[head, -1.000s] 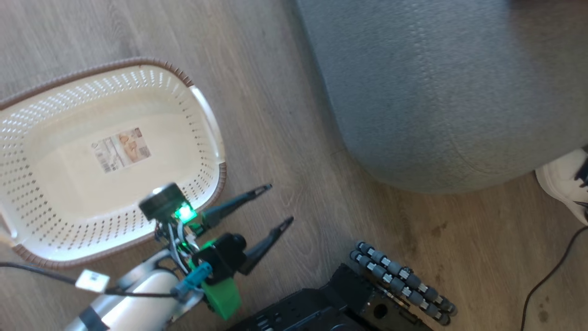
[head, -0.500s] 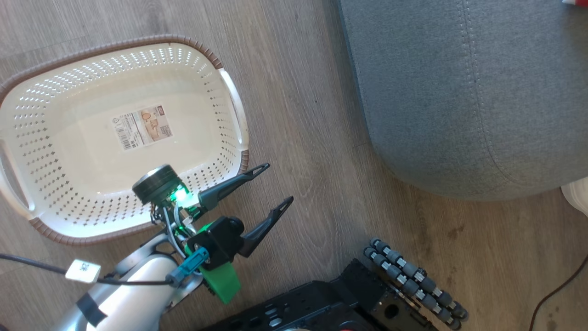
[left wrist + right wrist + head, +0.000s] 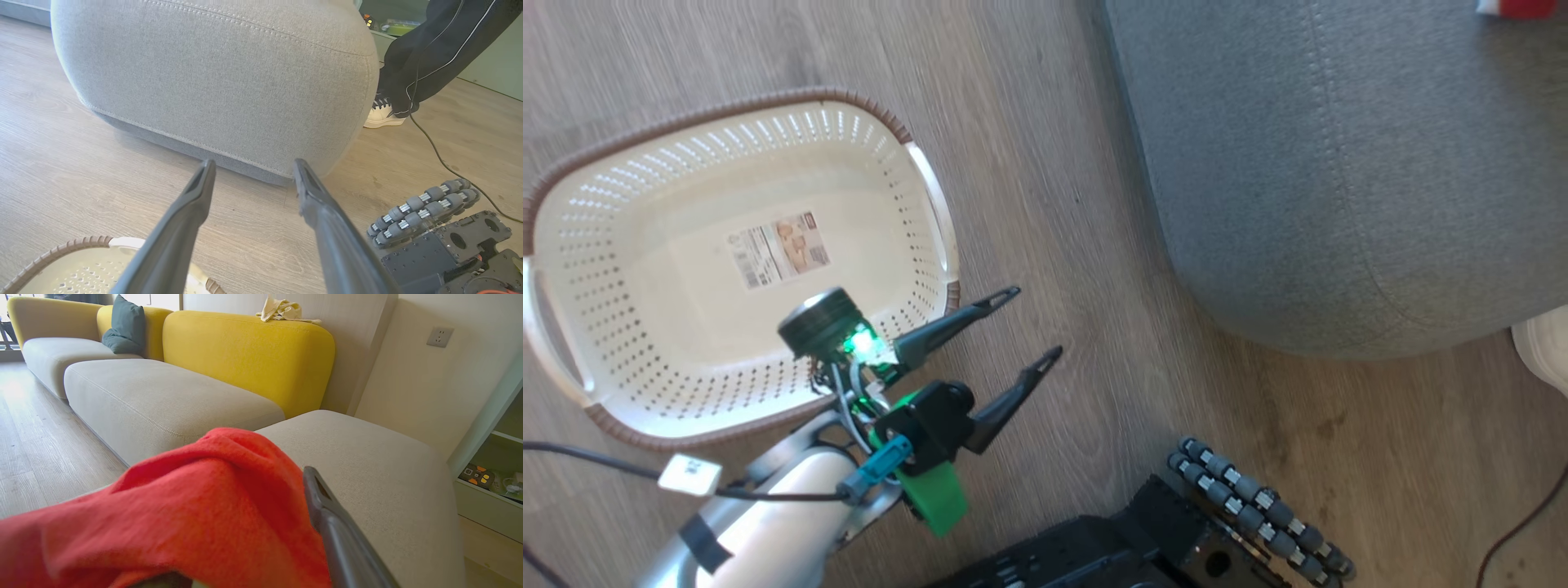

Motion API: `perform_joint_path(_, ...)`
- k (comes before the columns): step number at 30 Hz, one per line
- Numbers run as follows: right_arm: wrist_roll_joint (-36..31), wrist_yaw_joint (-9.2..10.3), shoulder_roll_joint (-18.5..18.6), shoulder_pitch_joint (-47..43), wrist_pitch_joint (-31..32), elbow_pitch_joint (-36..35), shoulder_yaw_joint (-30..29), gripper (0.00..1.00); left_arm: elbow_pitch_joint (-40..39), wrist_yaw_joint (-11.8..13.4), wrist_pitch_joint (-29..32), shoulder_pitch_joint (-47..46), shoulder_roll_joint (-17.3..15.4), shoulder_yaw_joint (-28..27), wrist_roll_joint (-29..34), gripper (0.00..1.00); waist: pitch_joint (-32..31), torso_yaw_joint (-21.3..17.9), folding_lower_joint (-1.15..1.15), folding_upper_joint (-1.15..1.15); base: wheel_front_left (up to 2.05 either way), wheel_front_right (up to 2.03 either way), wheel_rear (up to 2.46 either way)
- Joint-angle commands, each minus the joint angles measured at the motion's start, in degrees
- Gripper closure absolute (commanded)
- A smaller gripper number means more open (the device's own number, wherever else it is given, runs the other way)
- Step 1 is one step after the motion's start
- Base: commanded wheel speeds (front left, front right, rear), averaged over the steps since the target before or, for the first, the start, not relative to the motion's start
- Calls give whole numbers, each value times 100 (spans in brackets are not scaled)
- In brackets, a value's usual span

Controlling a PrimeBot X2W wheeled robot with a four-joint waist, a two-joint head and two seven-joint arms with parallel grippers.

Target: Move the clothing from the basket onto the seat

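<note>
The head camera has shifted slightly; the empty basket (image 3: 605, 327) stays on the wood floor (image 3: 1045, 163). The left gripper (image 3: 1036, 321) gapes beside it. Red clothing (image 3: 184, 506) lies on the grey seat (image 3: 367, 465), covering one finger of the right gripper (image 3: 261, 482), which has opened.

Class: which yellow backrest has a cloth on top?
The nearest backrest, by the wall: a cream cloth lies crumpled on its top. The farther ones have bare tops; a teal cushion leans against one.
</note>
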State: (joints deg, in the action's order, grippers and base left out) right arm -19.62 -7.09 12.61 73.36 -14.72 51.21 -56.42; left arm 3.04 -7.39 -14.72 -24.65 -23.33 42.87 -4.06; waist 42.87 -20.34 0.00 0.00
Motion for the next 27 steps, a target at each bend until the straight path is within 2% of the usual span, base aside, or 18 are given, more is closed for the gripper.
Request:
perform_joint_path(1, -38, -40, 196, 7, -28, -244, 43, 0, -124, 7, -28, 4, 42, -58, 2, 0, -129, 5, 0, 0, 0, 0, 0)
perform_joint_path(9, 96, -40, 415, -106, -28, -394, 347, 0, 86, -2, -28, 169, 513, 125, -123, 0, -969, 149, 0, 0, 0, 0, 0)
perform_joint_path(13, -145, -40, 654, -208, 97, -36, 625, 0, 127, -4, -28, 276, 656, 82, -168, 0, -1231, 194, 0, 0, 0, 0, 0)
perform_joint_path(18, -361, -40, 874, -188, 663, 388, 598, 0, 123, -6, -28, 296, 728, -42, -149, 0, -1240, 258, 0, 0, 0, 0, 0)
perform_joint_path(27, -612, -40, 854, 127, 511, 421, 636, 0, 83, -8, -28, 304, 681, -5, -123, 0, -1092, 394, 0, 0, 0, 0, 0)
